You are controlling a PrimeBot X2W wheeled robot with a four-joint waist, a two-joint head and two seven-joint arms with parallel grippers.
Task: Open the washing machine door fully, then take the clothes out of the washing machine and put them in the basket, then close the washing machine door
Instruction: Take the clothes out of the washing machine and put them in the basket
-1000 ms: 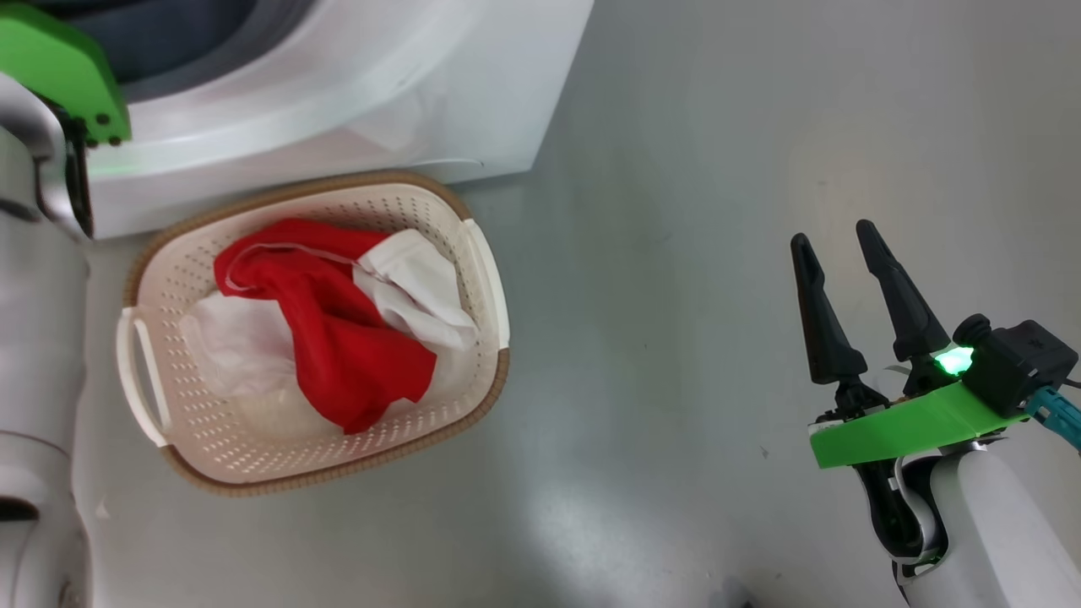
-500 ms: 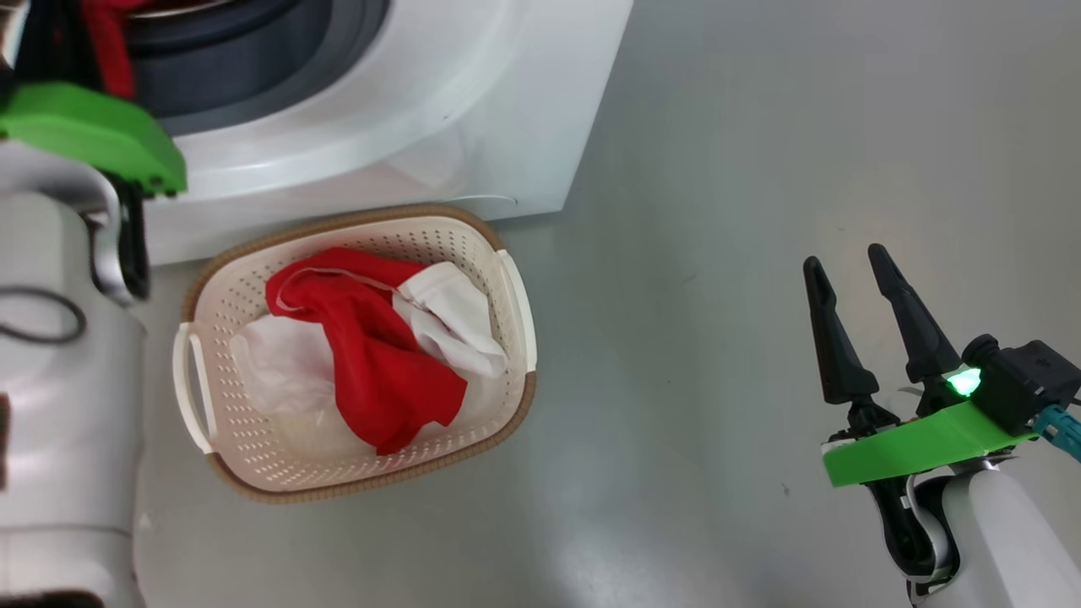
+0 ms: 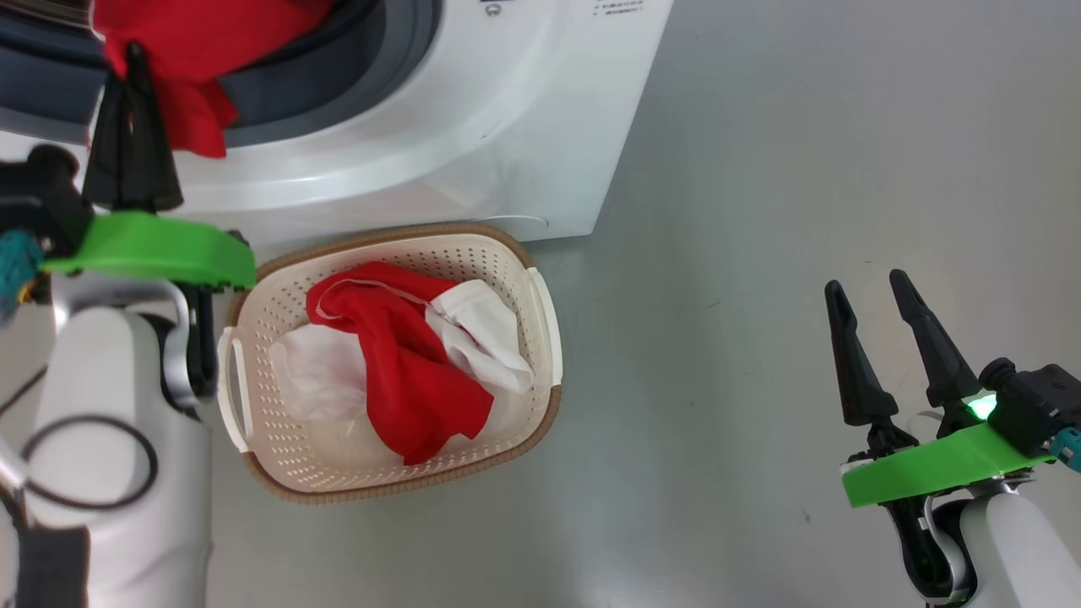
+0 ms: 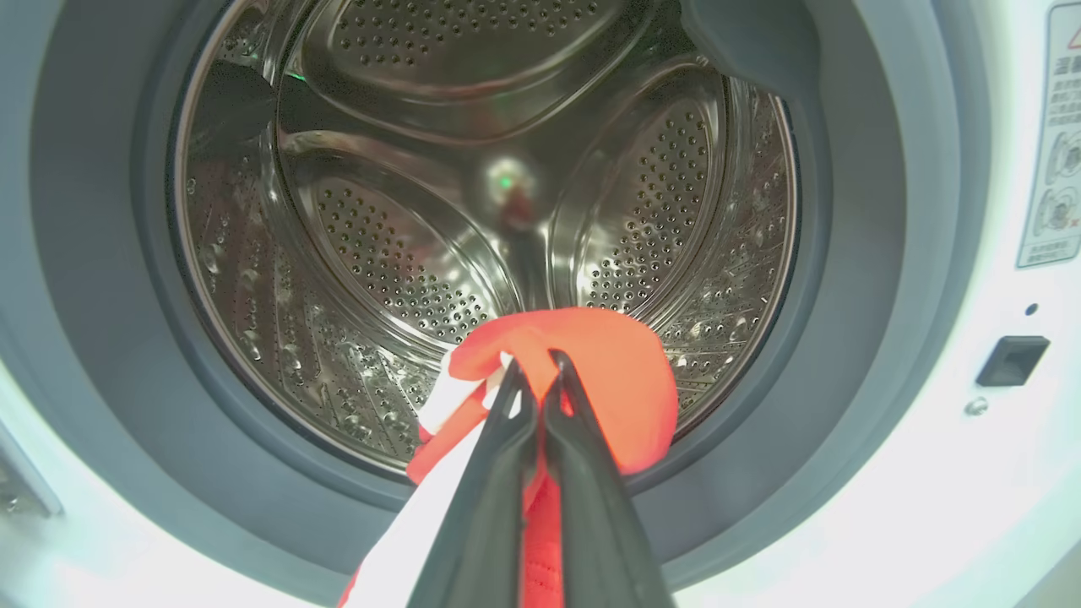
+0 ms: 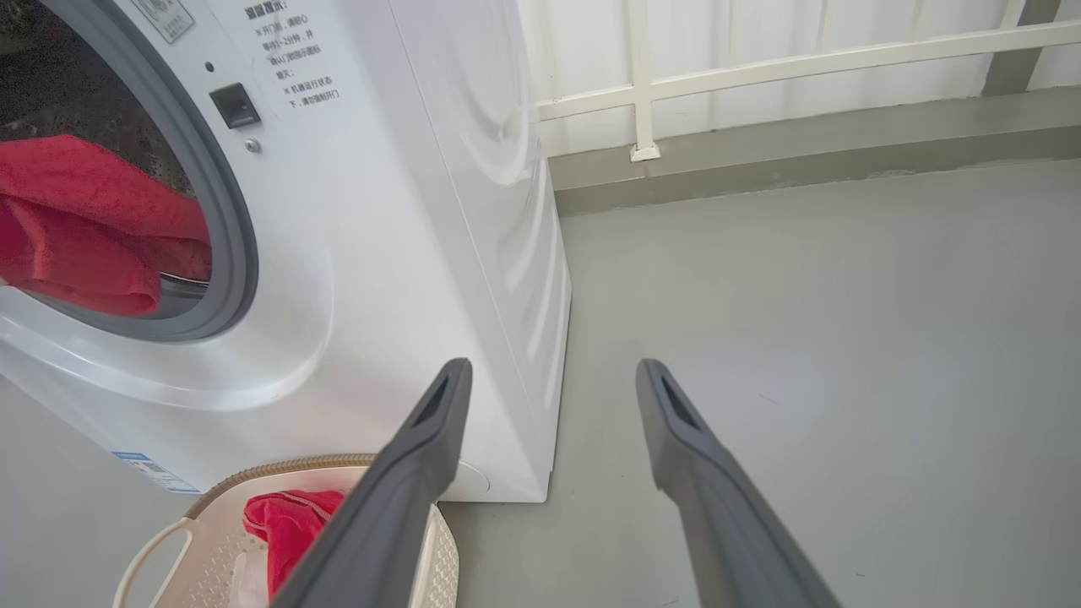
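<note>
Left gripper (image 4: 536, 376) is mine to move next, and its two fingers are pinched tight together on a fold of the red garment (image 4: 621, 363), right at the mouth of the washing machine (image 3: 473, 127). In the left wrist view the cloth bunches just in front of the steel drum (image 4: 473, 169) and hangs down over the lower lip of the grey gasket (image 4: 84, 253), with a white strip trailing below my fingers. What matters now is where the basket (image 3: 296, 456) sits: on the floor (image 3: 760, 169) touching or just beside the machine's front, below the opening and a little to my right of the held cloth, its long side running roughly along the machine. So I judge the carry to be short, out over the lip and then down and rightward. More clothes (image 3: 397, 363), red and white, already lie heaped in the basket. My right gripper (image 3: 864, 283) hangs well apart on the far side with fingers spread and empty, so the left arm is plainly the nearer one.
</note>
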